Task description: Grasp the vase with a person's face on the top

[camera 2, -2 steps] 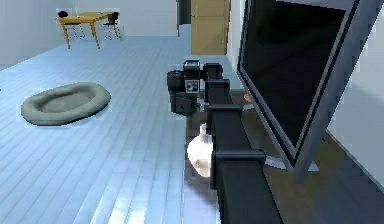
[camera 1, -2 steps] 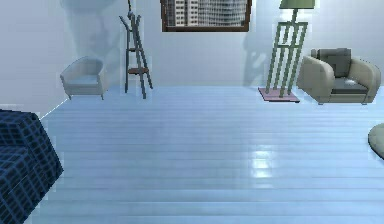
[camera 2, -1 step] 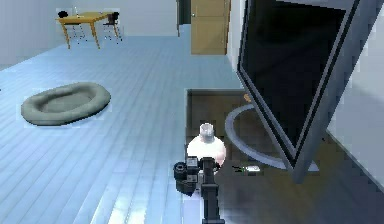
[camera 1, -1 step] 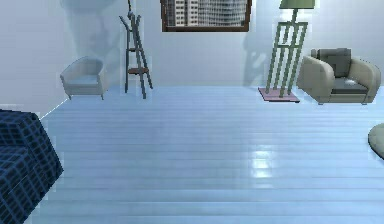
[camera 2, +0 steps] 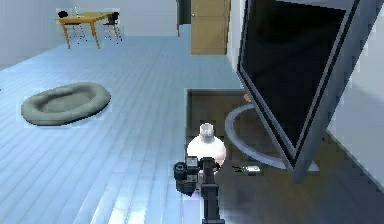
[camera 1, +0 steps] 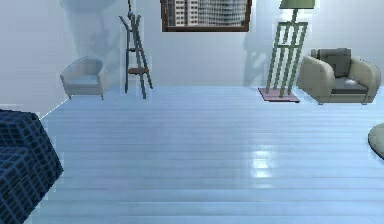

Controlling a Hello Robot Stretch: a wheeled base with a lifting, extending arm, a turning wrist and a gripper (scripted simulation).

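In the arm side view a small whitish thing with a rounded top and a pinkish lower part (camera 2: 207, 146) stands at the near edge of a low dark stand (camera 2: 215, 105); I cannot make out a face on it. My arm rises from the bottom edge just below it. The gripper (camera 2: 188, 172) sits directly beneath and slightly left of it. I cannot tell whether the gripper holds anything.
A large dark television (camera 2: 300, 70) leans over the stand. A grey round cushion (camera 2: 66, 103) lies on the floor; a yellow table (camera 2: 88, 22) stands far off. Ahead are a grey armchair (camera 1: 83, 77), a ladder shelf (camera 1: 135, 55), a beige armchair (camera 1: 338, 77) and a dark checked sofa (camera 1: 25, 160).
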